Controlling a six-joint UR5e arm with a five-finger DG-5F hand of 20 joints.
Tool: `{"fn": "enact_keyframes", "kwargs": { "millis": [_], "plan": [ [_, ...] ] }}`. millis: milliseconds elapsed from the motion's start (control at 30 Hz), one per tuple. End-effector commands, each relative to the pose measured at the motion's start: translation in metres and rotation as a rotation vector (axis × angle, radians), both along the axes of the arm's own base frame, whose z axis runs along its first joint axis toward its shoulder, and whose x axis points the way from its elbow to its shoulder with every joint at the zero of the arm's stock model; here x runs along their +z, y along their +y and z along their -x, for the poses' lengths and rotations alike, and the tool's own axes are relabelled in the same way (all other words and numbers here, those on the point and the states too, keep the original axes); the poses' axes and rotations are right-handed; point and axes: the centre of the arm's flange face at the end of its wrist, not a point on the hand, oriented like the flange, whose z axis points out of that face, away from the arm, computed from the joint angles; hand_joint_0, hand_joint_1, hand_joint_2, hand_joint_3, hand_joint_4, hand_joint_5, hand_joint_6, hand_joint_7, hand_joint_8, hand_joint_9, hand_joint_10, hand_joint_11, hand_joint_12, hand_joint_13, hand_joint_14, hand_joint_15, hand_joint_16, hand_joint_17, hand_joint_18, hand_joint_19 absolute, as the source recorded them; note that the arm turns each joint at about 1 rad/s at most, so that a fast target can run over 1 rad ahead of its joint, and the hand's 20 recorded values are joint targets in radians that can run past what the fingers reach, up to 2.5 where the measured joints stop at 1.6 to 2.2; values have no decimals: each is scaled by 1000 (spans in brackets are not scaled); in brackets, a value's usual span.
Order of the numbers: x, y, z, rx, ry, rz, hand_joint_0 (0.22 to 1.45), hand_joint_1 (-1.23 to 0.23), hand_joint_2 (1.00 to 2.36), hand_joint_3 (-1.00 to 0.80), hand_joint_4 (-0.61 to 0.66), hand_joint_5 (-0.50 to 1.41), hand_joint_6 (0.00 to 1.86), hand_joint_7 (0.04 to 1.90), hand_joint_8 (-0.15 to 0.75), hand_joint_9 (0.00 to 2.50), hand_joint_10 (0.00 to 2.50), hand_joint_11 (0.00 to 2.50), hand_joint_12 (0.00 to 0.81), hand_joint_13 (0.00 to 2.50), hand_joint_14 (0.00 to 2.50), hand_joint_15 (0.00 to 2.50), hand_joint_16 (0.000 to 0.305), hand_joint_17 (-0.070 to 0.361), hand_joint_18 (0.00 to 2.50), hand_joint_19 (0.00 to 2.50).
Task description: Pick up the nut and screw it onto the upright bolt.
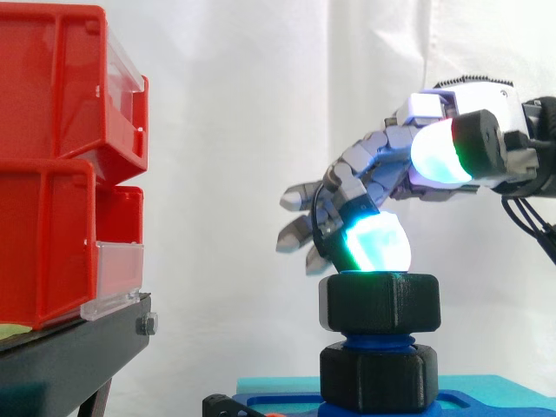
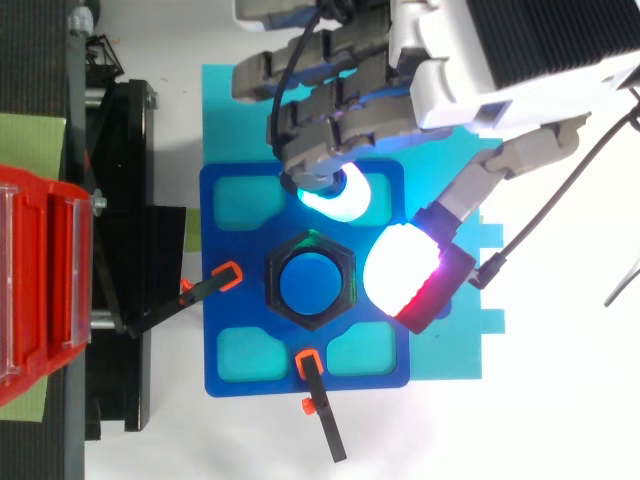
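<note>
Over the upright bolt, we see the hand released, with nothing held in it.

Its fingers reach loosely to the left in the side view, only a little bent, and nothing is caught between them and the thumb. One cyan fingertip hangs right at the top edge of the upper nut, and we cannot tell if it touches. The thumb pad stands higher, apart from the nut. We count two black nuts on one blue bolt: the upper nut sits around the bolt's top end, and the lower nut is under it, near the blue base plate. From above we count two black clamps with orange tips at the plate's edges. At the left are two red bins, one on the other, on a black stand.
</note>
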Motion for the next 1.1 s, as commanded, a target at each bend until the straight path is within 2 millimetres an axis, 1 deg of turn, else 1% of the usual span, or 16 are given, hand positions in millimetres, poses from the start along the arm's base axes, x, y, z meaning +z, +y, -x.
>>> {"fn": "enact_keyframes", "kwargs": {
  "millis": [0, 33, 100, 133, 167, 200, 367, 433, 533, 567, 600, 700, 900, 1067],
  "plan": [
    [16, -3, -2, 4, -8, 2, 504, -185, 1000, -500, 252, -72, 504, 999, 244, 850, 0, 0, 224, 489, 0, 0, 15, 34, 44, 0],
    [16, -3, -3, 4, -5, 2, 502, -182, 1000, -500, 246, -87, 504, 932, 241, 822, 0, 0, 233, 472, 0, 0, 16, 37, 33, 0],
    [26, -4, -4, 3, -10, 2, 500, -180, 1000, -500, 224, -101, 503, 844, 237, 795, 0, 0, 237, 463, 0, 0, 17, 39, 20, 0],
    [30, -6, -4, 1, -12, 4, 496, -172, 1000, -500, 196, -119, 502, 765, 232, 755, 0, 0, 246, 434, 0, 0, 20, 44, 0, 0],
    [30, -6, -5, 1, -12, 4, 495, -168, 1000, -500, 190, -127, 502, 722, 221, 707, 0, 0, 253, 417, 0, 0, 21, 47, 0, 0],
    [33, -6, -5, 1, -17, 4, 494, -167, 1000, -500, 188, -129, 502, 716, 221, 706, 0, 0, 255, 414, 0, 0, 21, 47, 0, 0],
    [32, 2, -9, 5, -45, 13, 483, -137, 1000, -500, 163, -152, 501, 630, 203, 556, 0, 0, 278, 286, 0, 0, 27, 61, 0, 0],
    [28, 4, -10, 7, -50, 14, 479, -119, 1000, -500, 158, -159, 501, 614, 199, 505, 0, 0, 287, 236, 0, 0, 29, 65, 0, 0],
    [14, 16, -13, 6, -85, -1, 477, -110, 1000, -500, 151, -162, 501, 612, 193, 457, 0, 0, 290, 191, 0, 0, 31, 70, 0, 0],
    [14, 16, -13, 6, -85, -1, 475, -101, 1000, -500, 149, -163, 501, 607, 191, 439, 0, 0, 293, 175, 0, 0, 32, 72, 0, 0],
    [12, 22, -15, 4, -94, -19, 474, -96, 1000, -500, 149, -163, 501, 608, 190, 434, 0, 0, 296, 169, 0, 0, 32, 73, 0, 0],
    [4, 30, -16, -3, -77, -35, 473, -90, 1000, -500, 151, -164, 501, 611, 192, 416, 0, 0, 300, 156, 0, 0, 33, 73, 0, 0],
    [0, 48, -15, 4, -37, -37, 473, -82, 1000, -500, 151, -158, 501, 626, 195, 392, 0, 0, 305, 138, 0, 0, 34, 77, 0, 0],
    [-5, 59, -14, 4, -4, -40, 474, -81, 1000, -500, 158, -149, 502, 657, 198, 388, 0, 0, 308, 137, 0, 0, 34, 77, 0, 0]
  ]
}}
